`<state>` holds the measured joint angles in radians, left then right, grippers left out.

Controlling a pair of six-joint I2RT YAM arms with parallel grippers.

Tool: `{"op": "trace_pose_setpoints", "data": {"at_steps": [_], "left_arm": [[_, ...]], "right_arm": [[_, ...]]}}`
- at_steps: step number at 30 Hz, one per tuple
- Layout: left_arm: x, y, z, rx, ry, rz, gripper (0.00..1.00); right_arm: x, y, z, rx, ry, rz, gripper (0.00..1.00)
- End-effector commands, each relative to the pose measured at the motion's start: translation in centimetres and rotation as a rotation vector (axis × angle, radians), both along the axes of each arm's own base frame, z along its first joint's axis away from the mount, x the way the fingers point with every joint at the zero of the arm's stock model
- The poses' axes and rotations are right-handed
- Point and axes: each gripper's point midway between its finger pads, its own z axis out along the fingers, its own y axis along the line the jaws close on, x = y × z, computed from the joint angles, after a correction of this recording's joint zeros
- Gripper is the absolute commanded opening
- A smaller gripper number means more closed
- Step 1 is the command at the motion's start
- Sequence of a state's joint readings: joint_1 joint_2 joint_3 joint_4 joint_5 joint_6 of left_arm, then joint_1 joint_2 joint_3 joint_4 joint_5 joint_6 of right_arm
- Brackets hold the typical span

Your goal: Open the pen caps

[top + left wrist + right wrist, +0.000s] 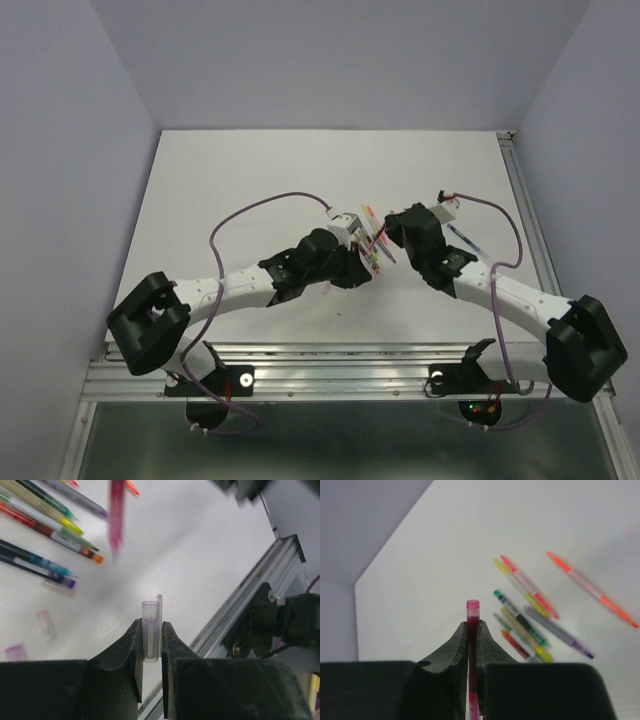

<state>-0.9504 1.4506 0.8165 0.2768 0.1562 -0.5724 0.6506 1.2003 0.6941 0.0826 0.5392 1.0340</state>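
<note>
A: At the centre of the top view the two arms meet over the white table (250, 170). What has each one got?
B: The left gripper (150, 630) is pinched narrow on a clear pen cap (151, 612). The cap stands upright between the fingertips, open mouth up, its clip on the right side, raised off the table

A: And the right gripper (472, 630)?
B: Clamped tight on a pink pen (472, 611); only its pink end pokes out past the jaws in its own view. In the left wrist view that pen hangs blurred at the upper middle of the frame, above the cap and apart from it

A: Where are the other pens?
B: In the upper left of the left wrist frame a loose row of pens (47, 530) lies on the table, with barrels in green, yellow, red, blue and black. In the right wrist view the bunch sits right of centre, and an orange-tipped pen (592, 590) lies alone at the upper right

A: Any loose caps?
B: Three pale caps (46, 625) lie near the left edge of the left wrist frame, below the pens, each apart from the others. From the top many of the pens show between the grippers; one blue pen (465, 238) shows just beside the right arm
</note>
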Motion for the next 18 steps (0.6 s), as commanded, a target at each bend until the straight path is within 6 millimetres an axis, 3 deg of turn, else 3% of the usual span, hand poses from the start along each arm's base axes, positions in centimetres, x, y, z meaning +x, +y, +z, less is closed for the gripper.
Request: {"op": "trace_pose_setpoints", "data": {"at_steps": [1,2,4,5,9,13,17,18], "left_arm": [[-5.6,0.2,2.0,-0.094,0.039,-0.099,0.00],[-6.2,0.9,0.9,-0.080,0.064,-0.094,0.00],[-7.1,1.4,0.9,-0.099,0.093,-0.086,0.00],[-7.7,2.0,-0.1,-0.082,0.107,-0.079,0.00],[-7.1,3.8,-1.3,-0.041,0.136,0.024,0.00],[-5.3,4.9,-2.9,0.070,0.147,0.130,0.00],[-3.3,5.5,-4.0,0.144,0.134,0.192,0.02],[-3.0,5.4,-3.9,0.149,0.132,0.197,0.04]], "right_arm": [[5.3,-6.0,3.4,-0.118,-0.100,-0.335,0.01],[6.3,-7.0,3.4,-0.113,-0.101,-0.360,0.01],[7.9,-7.3,3.2,-0.100,-0.096,-0.363,0.01],[8.6,-7.5,3.2,-0.090,-0.089,-0.348,0.01],[8.8,-6.2,3.3,-0.122,-0.090,-0.236,0.01],[7.0,-3.9,3.3,-0.169,-0.160,-0.012,0.01],[3.7,0.4,2.3,-0.261,-0.222,0.371,0.01],[3.0,0.7,2.0,-0.321,-0.240,0.440,0.01]]}}
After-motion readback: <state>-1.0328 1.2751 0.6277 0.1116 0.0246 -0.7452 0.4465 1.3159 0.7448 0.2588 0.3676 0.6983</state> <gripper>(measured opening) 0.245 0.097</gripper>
